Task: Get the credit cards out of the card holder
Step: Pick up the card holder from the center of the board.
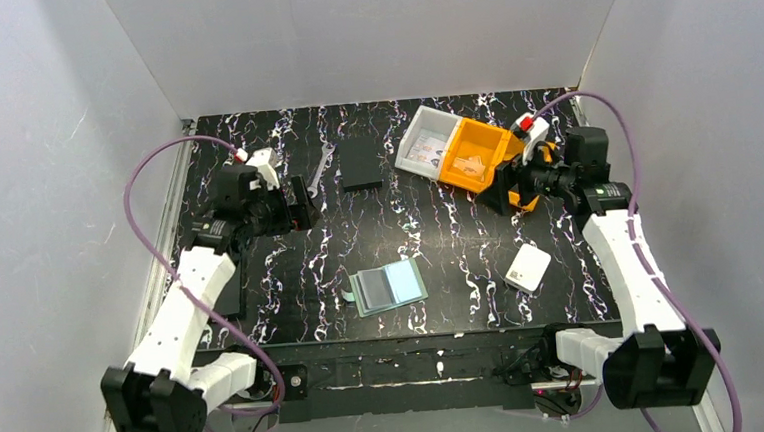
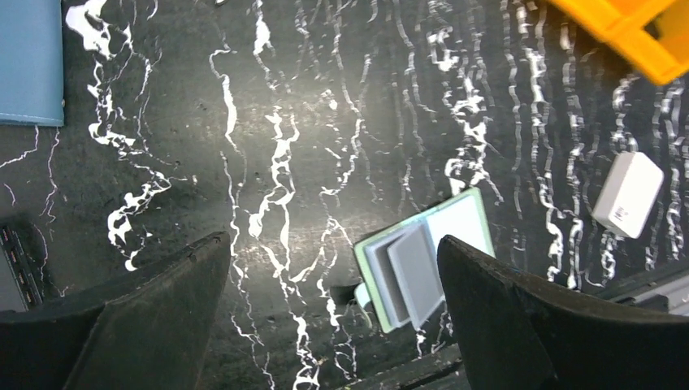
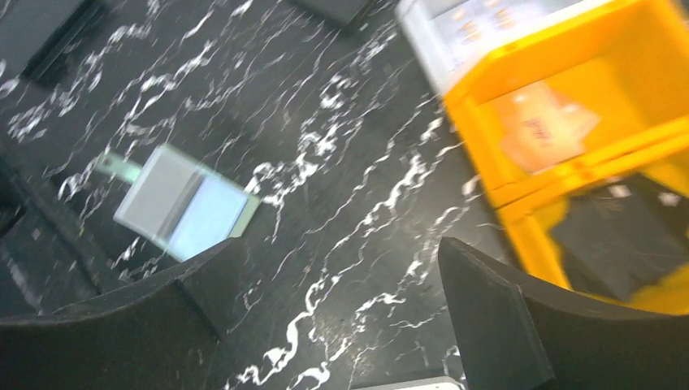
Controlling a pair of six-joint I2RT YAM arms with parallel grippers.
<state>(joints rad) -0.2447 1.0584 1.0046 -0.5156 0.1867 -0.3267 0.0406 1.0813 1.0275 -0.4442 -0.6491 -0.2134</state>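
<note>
Find the card holder [image 1: 389, 287] spread open and flat on the tabletop [image 1: 439, 228], at lower centre of the overhead view, well apart from both arms. See the credit cards [image 2: 402, 272] as grey rectangles stacked slightly askew on its left half, with a pale blue panel on the right half. Cannot tell whether tucked under a clear pocket or lying loose on top.

Note the left gripper [image 2: 331, 244] with dark fingers spread wide across the bottom of its wrist view, pinching nothing, hanging over bare marbled surface. Same for the right gripper [image 3: 335, 244]: jaws wide apart, nothing between them, close to the orange bin [image 3: 585, 49] at upper right.

Expect thin, light, stiff cards with slick faces, likely to slide rather than lift off a flat surface. Best taken by an exposed short edge, pinched across the thickness and drawn out along the pocket's opening.

Expect the holder, light and loose at its fold, to drag along. Probably worth pinning on the empty half with the other gripper. Keep off the white box [image 1: 528, 266] at lower right.
</note>
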